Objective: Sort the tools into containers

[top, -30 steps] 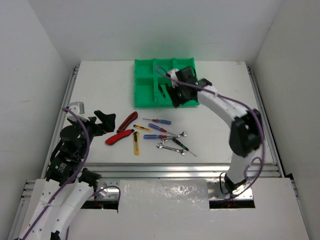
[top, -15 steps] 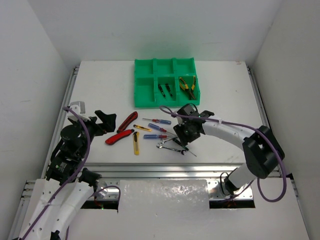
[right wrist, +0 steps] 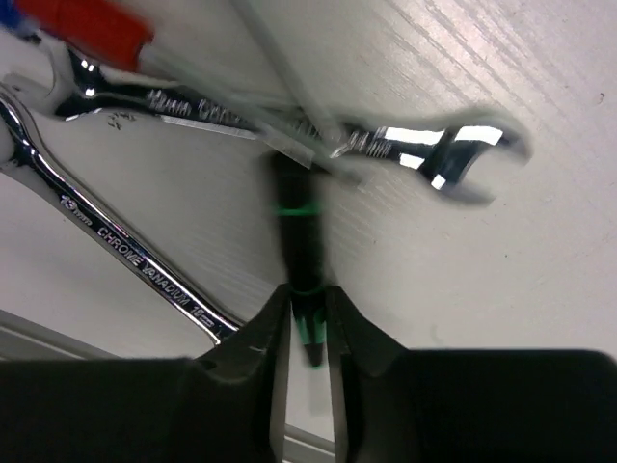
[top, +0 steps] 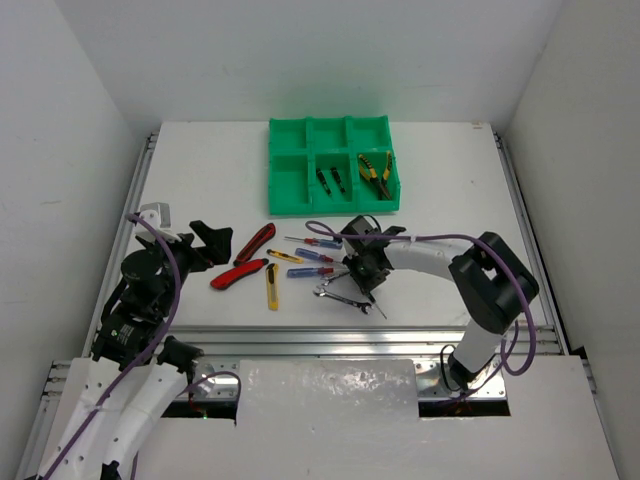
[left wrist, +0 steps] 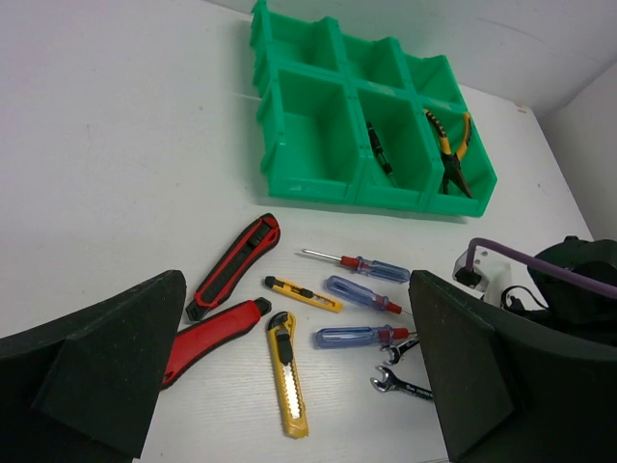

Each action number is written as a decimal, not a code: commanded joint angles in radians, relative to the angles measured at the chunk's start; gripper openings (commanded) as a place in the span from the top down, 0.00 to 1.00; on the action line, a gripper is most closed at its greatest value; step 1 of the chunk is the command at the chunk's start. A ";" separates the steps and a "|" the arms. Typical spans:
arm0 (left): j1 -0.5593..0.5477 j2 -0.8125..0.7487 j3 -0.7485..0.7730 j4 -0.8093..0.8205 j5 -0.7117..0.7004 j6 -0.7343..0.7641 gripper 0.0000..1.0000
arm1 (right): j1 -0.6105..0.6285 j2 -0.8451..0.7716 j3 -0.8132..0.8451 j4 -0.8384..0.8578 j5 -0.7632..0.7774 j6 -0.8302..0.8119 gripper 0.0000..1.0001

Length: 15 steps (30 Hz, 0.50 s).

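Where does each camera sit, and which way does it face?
Top external: high behind the robot, looking down at the table; left pincer and right pincer show.
Left wrist: low left, facing the green tray; its open fingers frame it.
Right wrist: close over wrenches; its fingers pinch a dark screwdriver.
Shared: top and left wrist both show the tray.

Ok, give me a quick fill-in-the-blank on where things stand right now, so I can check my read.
1. The yellow-handled pliers lie in the green tray's near-____ compartment.
2. The right arm's jaws pinch a dark screwdriver with a ____ band.
3. ____ silver wrenches lie on the table beside it.
4. The left arm's jaws stand ____, holding nothing.
Missing words: right; green; two; open.
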 commanded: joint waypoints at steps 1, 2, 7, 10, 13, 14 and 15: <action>-0.012 -0.003 0.000 0.038 0.004 0.012 0.00 | 0.012 -0.036 -0.020 0.026 0.054 0.009 0.85; -0.012 -0.002 0.000 0.038 0.006 0.012 0.00 | 0.012 -0.053 -0.029 0.018 0.057 0.007 0.88; -0.012 -0.002 0.000 0.038 0.007 0.012 0.00 | 0.015 -0.221 -0.038 -0.046 0.079 0.018 0.92; -0.013 0.003 0.000 0.040 0.009 0.012 0.00 | 0.018 -0.329 -0.018 -0.080 0.072 0.009 0.92; -0.012 0.009 0.000 0.040 0.010 0.014 0.00 | 0.013 -0.343 0.050 -0.062 0.104 -0.040 0.92; -0.012 0.009 0.000 0.038 0.009 0.014 0.00 | 0.010 -0.324 0.121 -0.047 0.124 -0.057 0.93; -0.012 0.011 0.002 0.037 0.007 0.014 0.00 | 0.006 -0.302 0.158 -0.030 0.146 -0.092 0.94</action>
